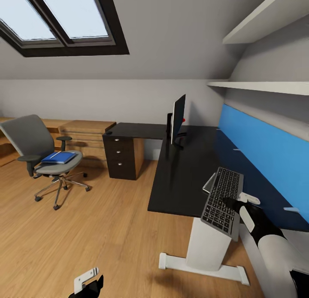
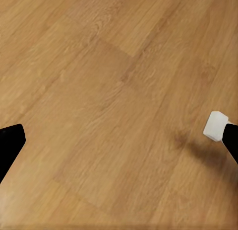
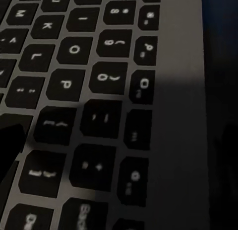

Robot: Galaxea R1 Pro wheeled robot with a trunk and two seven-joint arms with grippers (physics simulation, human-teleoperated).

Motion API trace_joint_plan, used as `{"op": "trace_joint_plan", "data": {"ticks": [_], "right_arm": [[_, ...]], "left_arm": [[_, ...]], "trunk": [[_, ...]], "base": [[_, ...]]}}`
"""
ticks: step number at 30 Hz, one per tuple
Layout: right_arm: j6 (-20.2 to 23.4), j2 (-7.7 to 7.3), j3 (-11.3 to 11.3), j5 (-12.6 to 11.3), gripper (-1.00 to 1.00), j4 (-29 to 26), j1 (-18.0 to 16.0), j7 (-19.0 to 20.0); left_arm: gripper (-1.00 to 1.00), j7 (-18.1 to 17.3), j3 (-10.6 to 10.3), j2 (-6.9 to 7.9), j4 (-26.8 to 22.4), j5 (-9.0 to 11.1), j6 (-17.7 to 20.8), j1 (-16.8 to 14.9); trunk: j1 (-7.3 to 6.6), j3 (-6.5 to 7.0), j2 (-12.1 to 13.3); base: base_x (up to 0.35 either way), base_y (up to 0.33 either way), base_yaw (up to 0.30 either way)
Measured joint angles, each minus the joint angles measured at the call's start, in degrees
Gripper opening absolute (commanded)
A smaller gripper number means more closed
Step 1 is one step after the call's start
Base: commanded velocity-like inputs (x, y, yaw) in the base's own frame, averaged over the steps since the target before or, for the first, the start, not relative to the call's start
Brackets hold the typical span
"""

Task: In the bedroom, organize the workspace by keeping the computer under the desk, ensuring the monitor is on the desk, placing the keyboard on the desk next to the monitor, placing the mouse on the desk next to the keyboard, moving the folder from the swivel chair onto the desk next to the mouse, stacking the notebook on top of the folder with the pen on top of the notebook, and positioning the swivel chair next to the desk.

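Head view: step in hand is keyboard placement. The right tool (image 1: 234, 202) is clenched on the keyboard (image 1: 223, 200), which hangs tilted over the counter (image 1: 184, 173) edge at 4 o'clock. Next move: carry it toward the monitor (image 1: 178, 117) at 12 o'clock and lay it flat beside it. Left tool (image 1: 88, 281) is released above the floor (image 2: 99, 91). The chair (image 1: 40, 152) at 9 o'clock carries the folder (image 1: 59, 157).

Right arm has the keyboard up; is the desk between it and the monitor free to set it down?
Yes: only a small flat thing at the keyboard's left edge lies between the keyboard and the monitor; the rest of that stretch of black desk top is bare.
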Motion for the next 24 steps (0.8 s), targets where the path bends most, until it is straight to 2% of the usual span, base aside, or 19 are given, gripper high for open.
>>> {"op": "trace_joint_plan", "data": {"ticks": [8, 15, 24], "right_arm": [[-0.1, -0.01, 0.0, 0.1, 1.0, 0.0, 0.0, 0.2], [-0.2, 0.0, 0.0, 0.0, 1.0, 0.4, 0.0, 0.4], [-0.3, -0.01, 0.1, 0.2, 1.0, 0.5, 0.0, 0.4]], "left_arm": [[1.0, 0.0, 0.0, -0.04, 0.0, 0.0, 0.0, 0.0], [1.0, 0.0, 0.0, -0.02, 0.0, 0.0, 0.0, 0.0], [1.0, 0.0, 0.0, -0.04, 0.0, 0.0, 0.0, 0.0]], "trunk": [[0.0, 0.0, 0.0], [0.02, 0.0, 0.0], [0.0, 0.0, 0.0]], "base": [[-0.003, 0.0, 0.0], [-0.131, 0.0, 0.0], [-0.022, 0.0, 0.0]]}}
